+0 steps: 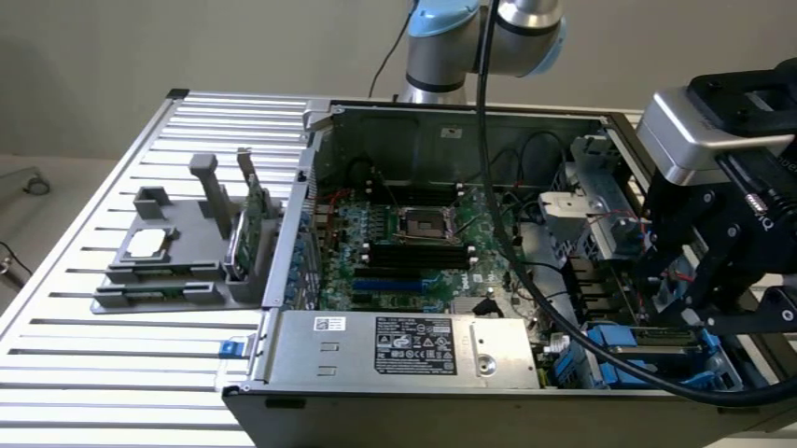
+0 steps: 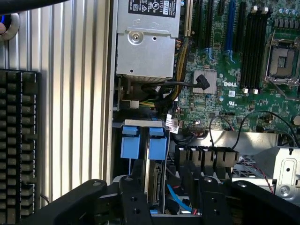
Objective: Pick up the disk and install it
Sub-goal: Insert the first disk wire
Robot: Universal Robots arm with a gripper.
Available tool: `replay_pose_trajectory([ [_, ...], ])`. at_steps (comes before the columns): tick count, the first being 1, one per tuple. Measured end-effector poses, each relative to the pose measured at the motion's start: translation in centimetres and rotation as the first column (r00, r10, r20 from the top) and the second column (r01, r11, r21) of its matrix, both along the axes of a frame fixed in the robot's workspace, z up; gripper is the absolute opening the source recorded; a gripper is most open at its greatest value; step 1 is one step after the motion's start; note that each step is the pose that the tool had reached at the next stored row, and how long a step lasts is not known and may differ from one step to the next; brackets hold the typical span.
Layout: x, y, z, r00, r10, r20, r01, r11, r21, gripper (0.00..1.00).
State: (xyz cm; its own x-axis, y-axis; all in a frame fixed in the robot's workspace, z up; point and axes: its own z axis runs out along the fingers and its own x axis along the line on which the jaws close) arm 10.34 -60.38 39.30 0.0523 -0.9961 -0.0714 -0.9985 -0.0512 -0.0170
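Gripper: black jaws part open with nothing in their hold, low over the drive bay.
Disk: standing on edge in the drive bay of the open computer case, with its blue carrier end facing the wrist camera.
Disk and jaws: the disk lies between the fingers, just beside one and well clear of the other; contact cannot be told.
Neighbour: a second blue carrier sits just beside the disk.
Setting: the case rests on a slatted metal table, and the bay is at the exterior view's right.

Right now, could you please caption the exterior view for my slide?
Gripper just above the blue-framed disk inside the open computer case, at the exterior view's right.
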Motion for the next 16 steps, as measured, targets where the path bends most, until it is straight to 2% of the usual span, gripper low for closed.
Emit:
replay_pose_trajectory([
  [1, 0.01, 0.0, -0.04, 0.9999, -0.013, 0.0, 0.013, 0.9999, 0.0003, 0.48],
  [5, 0.0, 0.0, -0.19, 0.9968, -0.08, 0.0, 0.08, 0.9968, 0.0018, 0.48],
  [8, 0.0, 0.0, -0.3, 0.9914, -0.131, -0.0002, 0.131, 0.9914, 0.003, 0.48],
  [12, 0.0, 0.0, -0.45, 0.9801, -0.198, -0.0004, 0.198, 0.9801, 0.0047, 0.48],
  [16, 0.0, 0.0, -0.6, 0.9645, -0.264, -0.0008, 0.264, 0.9645, 0.0063, 0.48],
])
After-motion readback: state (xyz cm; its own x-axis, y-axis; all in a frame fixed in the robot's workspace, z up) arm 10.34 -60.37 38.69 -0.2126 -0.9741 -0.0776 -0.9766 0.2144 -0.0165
